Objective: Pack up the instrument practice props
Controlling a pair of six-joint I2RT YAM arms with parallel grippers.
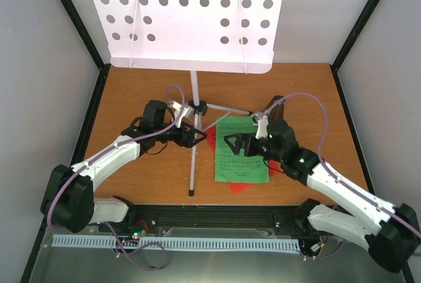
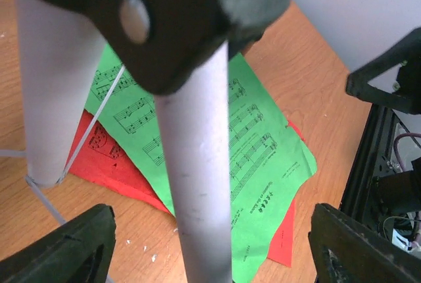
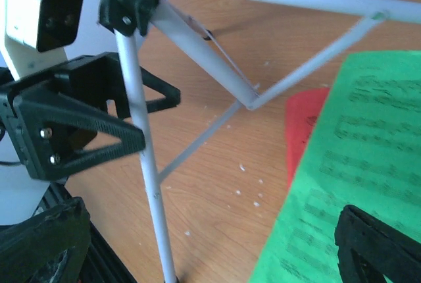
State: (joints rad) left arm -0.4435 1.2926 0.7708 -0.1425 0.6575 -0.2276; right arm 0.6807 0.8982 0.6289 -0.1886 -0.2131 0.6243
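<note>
The music stand's pale perforated desk [image 1: 184, 20] rises at the back on thin silver tripod legs joined at a black hub [image 1: 196, 106]. My left gripper [image 1: 191, 135] is open beside the front leg [image 1: 193, 158]. In the left wrist view that leg [image 2: 197, 184] runs between the wide-apart fingers [image 2: 72, 250] without touching them. A green music sheet [image 1: 245, 161] lies on a red one [image 1: 240, 186] to the right of the stand. My right gripper [image 1: 235, 145] hangs open over the green sheet's left edge [image 3: 355, 184], holding nothing.
The black frame rail [image 1: 217, 216] runs along the near table edge. Grey walls close in the left, right and back sides. Small white crumbs [image 3: 253, 191] dot the wooden table [image 1: 131, 99]. The two grippers face each other across the stand's front leg [image 3: 148, 178].
</note>
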